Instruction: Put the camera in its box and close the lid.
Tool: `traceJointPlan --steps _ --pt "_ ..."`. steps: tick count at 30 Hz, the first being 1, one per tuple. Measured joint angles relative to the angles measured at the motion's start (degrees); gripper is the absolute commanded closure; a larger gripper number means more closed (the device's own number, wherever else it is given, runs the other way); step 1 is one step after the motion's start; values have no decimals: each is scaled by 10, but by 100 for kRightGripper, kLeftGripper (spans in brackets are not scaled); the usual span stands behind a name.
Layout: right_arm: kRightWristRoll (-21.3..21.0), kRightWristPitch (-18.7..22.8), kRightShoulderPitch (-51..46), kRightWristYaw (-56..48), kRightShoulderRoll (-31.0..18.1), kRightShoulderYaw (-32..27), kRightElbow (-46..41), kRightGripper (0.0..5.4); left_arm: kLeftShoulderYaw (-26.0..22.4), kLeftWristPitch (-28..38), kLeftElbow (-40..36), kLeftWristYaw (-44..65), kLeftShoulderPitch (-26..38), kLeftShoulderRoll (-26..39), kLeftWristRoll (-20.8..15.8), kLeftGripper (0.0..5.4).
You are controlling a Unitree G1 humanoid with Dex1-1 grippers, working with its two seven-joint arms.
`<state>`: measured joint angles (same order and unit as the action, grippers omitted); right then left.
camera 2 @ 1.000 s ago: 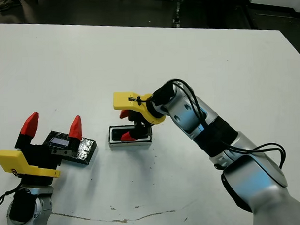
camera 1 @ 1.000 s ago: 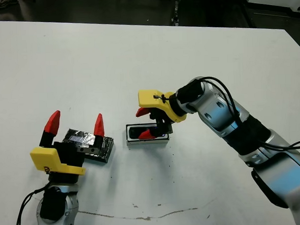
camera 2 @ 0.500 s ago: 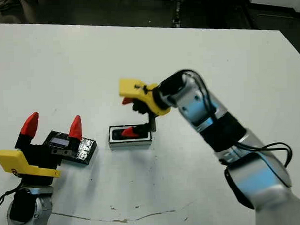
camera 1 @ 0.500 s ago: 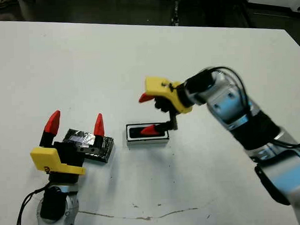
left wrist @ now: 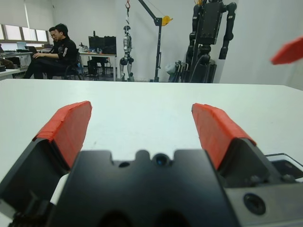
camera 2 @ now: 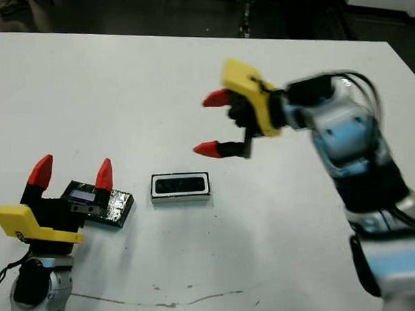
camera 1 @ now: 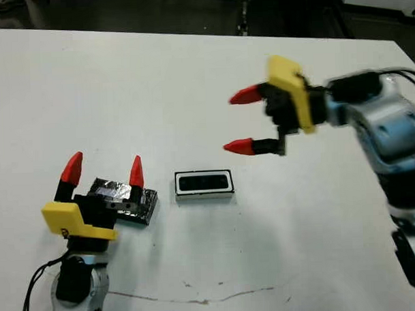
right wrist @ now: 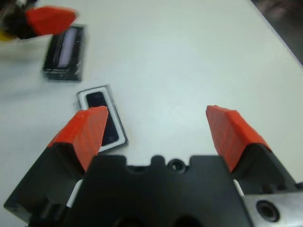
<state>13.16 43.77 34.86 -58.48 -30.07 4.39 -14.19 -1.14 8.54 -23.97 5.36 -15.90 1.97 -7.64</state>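
I've pulled the right gripper [camera 1: 250, 120] up off the box [camera 1: 204, 183], fingers spread empty, camera [camera 1: 204, 182] now seated inside; left gripper [camera 1: 104, 171], also spread, waits beside the lid [camera 1: 124, 199], so closing remains.

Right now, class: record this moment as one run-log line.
camera: lying in box | lid: off, on table beside left hand | right hand: open, empty, raised above table | left hand: open

Camera [camera 1: 204, 182] lies inside open box [camera 1: 204, 193], lid [camera 1: 124, 199] alongside
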Motion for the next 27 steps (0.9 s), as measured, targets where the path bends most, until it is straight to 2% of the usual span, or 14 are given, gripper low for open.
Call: traceJointPlan --steps 3,5,8,11,18,27 --pt "25 -3 -86 78 20 -76 -66 34 -1 -1 1 2 2 1 -2 0" --pt "38 -22 -150 131 48 -119 -104 65 -3 0 2 3 3 2 -3 0" --pt "50 -63 -232 188 86 -159 -138 115 -5 0 4 4 5 3 -3 0" --pt "54 -124 -310 230 121 -178 -154 165 -9 0 7 4 5 4 -2 0" --pt "42 -253 -449 310 211 -152 -153 282 -12 1 13 8 8 5 -3 0" --pt "-6 -402 -501 386 261 -120 -117 431 -29 4 15 26 8 25 -10 0"
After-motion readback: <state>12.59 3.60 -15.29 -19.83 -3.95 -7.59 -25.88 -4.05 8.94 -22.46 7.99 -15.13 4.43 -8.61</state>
